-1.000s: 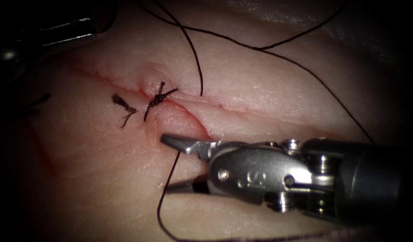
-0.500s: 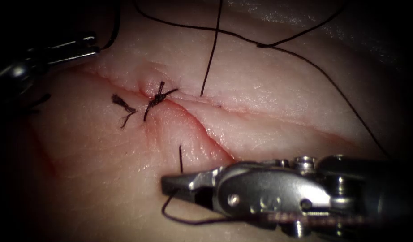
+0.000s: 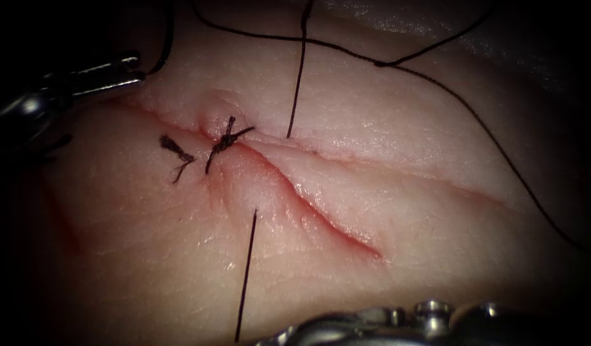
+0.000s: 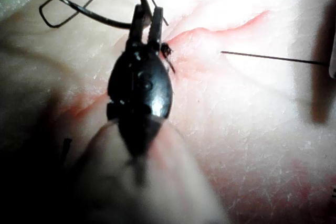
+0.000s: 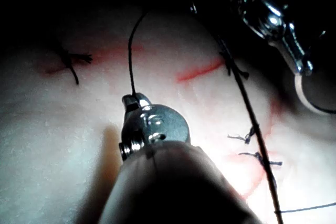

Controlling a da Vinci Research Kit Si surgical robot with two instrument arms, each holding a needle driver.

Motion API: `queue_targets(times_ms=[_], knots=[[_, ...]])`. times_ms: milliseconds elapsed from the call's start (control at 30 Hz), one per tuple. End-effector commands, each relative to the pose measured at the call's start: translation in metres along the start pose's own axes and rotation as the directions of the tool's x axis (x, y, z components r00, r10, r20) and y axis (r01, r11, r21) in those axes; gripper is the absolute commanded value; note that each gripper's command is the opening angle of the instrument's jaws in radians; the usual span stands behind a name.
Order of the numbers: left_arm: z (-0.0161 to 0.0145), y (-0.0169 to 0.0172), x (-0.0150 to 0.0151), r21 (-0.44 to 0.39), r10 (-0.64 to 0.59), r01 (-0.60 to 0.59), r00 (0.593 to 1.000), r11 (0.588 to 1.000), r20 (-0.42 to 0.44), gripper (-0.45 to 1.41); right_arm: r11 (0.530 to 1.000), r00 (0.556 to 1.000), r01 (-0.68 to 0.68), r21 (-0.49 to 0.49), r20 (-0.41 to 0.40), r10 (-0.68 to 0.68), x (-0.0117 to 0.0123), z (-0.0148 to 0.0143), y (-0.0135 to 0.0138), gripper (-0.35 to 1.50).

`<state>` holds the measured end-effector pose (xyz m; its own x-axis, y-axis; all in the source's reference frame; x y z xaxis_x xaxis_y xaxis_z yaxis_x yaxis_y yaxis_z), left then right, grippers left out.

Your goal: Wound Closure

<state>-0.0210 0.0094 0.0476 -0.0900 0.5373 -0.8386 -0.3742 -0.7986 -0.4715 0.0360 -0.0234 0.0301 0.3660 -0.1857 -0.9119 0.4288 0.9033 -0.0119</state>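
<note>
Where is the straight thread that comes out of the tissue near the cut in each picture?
Endoscope view: the thread runs from the tissue, left of the cut, down to the right pincer.
Left wrist view: it stretches straight, beside the red cut.
Right wrist view: it leads from the right pincer, which grips it.
Shared landmark: the left pincer, holding the needle.

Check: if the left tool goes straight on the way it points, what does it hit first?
Probably the dark taut thread rising from the pale tissue; depth is unclear. The left tool, shut on the curved steel needle, points right.
</note>
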Motion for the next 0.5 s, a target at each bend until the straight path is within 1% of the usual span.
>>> queue_targets(times_ms=[33, 267, 400, 500], knots=[[0.0007, 0.0, -0.0006, -0.001, 0.0, 0.0, 1.0, 1.0, 0.0, -0.45, 1.0, 1.0, 0.003, 0.02, -0.007, -0.003, 0.0007, 0.0007, -0.0005, -0.35], [0.0019, -0.002, -0.0009, 0.012, 0.004, -0.004, 1.0, 1.0, 0.015, -0.45, 0.998, 0.999, -0.002, 0.066, -0.031, 0.004, 0.0024, 0.0009, -0.0018, -0.35], [0.0026, -0.0032, -0.0015, 0.016, 0.011, -0.011, 0.999, 1.0, 0.033, -0.45, 0.998, 1.0, -0.002, 0.066, -0.029, 0.004, 0.0024, 0.0008, -0.0018, -0.35], [0.0033, -0.0045, -0.0023, 0.017, 0.019, -0.021, 0.998, 1.0, 0.061, -0.45, 0.998, 0.999, -0.012, 0.067, -0.031, 0.014, 0.0023, 0.0006, -0.0019, -0.35]])
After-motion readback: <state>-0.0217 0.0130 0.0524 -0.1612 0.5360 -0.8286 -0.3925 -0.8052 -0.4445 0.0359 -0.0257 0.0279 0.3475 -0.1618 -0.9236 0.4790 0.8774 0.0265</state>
